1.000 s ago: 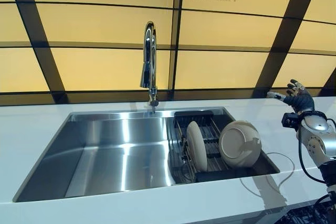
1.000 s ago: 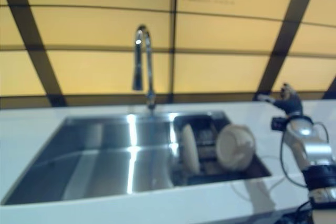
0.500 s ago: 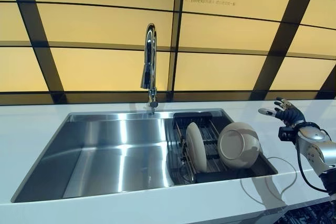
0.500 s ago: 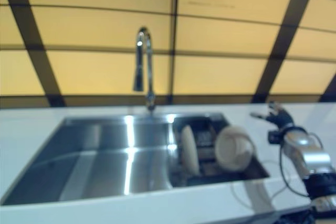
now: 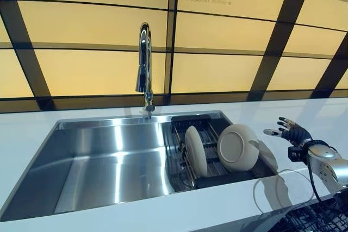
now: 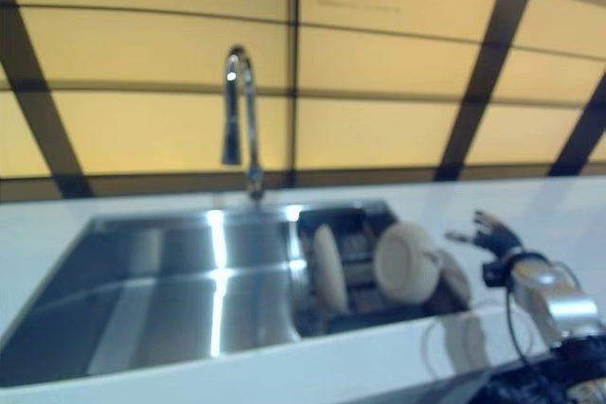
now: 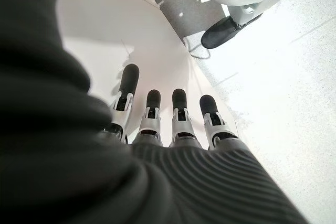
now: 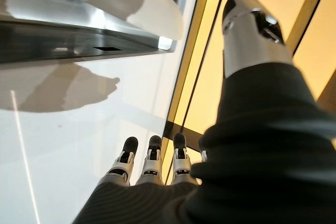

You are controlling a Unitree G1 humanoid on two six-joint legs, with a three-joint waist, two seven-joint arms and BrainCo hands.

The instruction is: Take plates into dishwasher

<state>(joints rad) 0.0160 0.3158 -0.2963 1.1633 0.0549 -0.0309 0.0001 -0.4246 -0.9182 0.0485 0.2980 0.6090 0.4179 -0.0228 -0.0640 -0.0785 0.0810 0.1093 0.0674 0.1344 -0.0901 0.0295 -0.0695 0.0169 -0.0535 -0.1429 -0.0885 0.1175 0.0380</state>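
1. Eye views: two cream round ceramic plates [image 5: 237, 146] stand on edge in the black wire rack [image 5: 187, 162], centre-right, inside the steel sink [image 5: 103, 161]; right robot hand [image 5: 291, 132] hovers at right above the white surface [image 5: 247, 110], fingers spread, empty.
2. Left wrist view: left robot hand [image 7: 157, 124] straight-fingered, holding nothing.
3. Right wrist view: same open fingers (plates look stiff, slippery, breakable; pinch the upper rim).

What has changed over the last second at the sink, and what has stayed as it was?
The right hand has come down and in toward the plates, open and empty. The view shifted too. The plates remain in the rack; nothing was grasped.
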